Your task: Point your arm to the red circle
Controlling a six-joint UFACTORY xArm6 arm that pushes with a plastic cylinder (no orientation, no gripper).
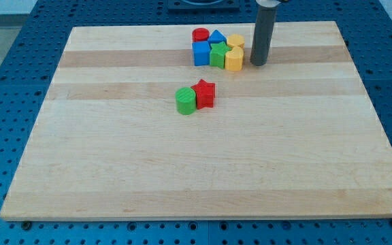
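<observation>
The red circle sits near the view's top, at the left end of a tight cluster of blocks. Beside it are a blue triangle-like block, a yellow block, a blue cube, a green star-like block and a yellow block. My tip rests on the board just right of the yellow blocks, roughly 85 px right of and a little below the red circle. The cluster lies between my tip and the red circle.
A green cylinder and a red star touch each other below the cluster, near the board's middle. The wooden board lies on a blue perforated table.
</observation>
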